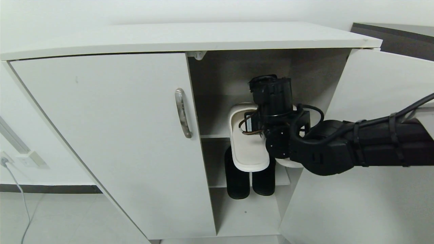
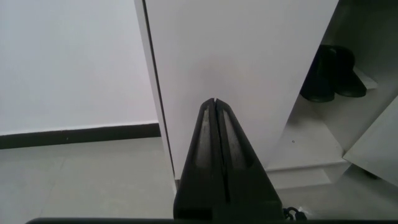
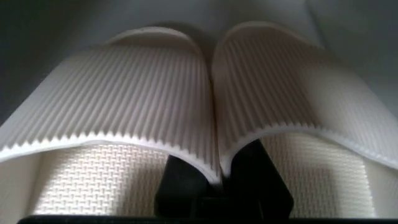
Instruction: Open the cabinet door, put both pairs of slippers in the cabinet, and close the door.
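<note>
The cabinet (image 1: 190, 37) has its right door (image 1: 376, 101) swung open and its left door (image 1: 112, 135) closed. A white pair of slippers (image 1: 249, 149) sits side by side at the upper shelf, heels sticking out past the shelf's front. My right gripper (image 3: 221, 180) is shut on the white slippers (image 3: 205, 106), its fingers pinching the two inner strap edges together. The black pair of slippers (image 1: 249, 181) lies on the shelf below, overhanging its front edge. My left gripper (image 2: 214, 102) is shut and empty, low in front of the closed left door, with the black slippers (image 2: 333, 74) off to its side.
A metal handle (image 1: 183, 113) runs down the closed door's inner edge. The bottom compartment (image 1: 244, 213) is bare. A wall socket with a cable (image 1: 5, 161) is at the far left, above grey floor tiles. A dark desk edge (image 1: 400, 37) shows behind the open door.
</note>
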Motion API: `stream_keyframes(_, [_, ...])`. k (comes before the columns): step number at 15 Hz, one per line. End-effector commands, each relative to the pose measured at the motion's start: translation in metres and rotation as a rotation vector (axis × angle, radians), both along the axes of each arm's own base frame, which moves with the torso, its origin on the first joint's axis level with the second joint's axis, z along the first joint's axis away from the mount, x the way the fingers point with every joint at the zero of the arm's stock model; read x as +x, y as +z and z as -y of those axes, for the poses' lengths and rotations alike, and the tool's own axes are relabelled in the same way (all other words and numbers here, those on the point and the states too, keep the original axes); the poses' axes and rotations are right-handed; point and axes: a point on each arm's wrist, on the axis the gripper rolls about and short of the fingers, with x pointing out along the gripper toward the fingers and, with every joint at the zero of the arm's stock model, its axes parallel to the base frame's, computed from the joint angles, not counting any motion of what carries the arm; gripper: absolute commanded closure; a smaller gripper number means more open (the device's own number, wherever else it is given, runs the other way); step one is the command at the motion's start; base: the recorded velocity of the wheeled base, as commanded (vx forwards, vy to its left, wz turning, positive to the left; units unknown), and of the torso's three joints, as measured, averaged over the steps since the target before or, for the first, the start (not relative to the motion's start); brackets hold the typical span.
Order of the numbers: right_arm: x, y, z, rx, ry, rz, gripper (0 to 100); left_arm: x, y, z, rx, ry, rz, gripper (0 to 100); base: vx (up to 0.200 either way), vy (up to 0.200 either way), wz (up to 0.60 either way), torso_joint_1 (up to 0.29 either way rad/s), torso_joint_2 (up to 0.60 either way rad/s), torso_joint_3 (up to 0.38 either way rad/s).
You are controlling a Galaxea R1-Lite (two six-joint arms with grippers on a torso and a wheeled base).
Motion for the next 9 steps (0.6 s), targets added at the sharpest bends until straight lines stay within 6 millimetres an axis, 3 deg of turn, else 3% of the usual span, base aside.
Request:
stream_keyframes(1, [0.019,0.002,0.0,0.029,-0.016,-0.015,100,0.0,0.0,0.0,0.0,0.0,0.0,100,0.0,0.0,0.0,0.0,0.0,0.0])
stream_keyframes(9, [0.047,0.008,0.0,0.066,-0.032,-0.002,100,0.0,0.0,0.0,-0.002,0.0,0.0,100,0.0,0.0,0.0,0.0,0.0,0.0])
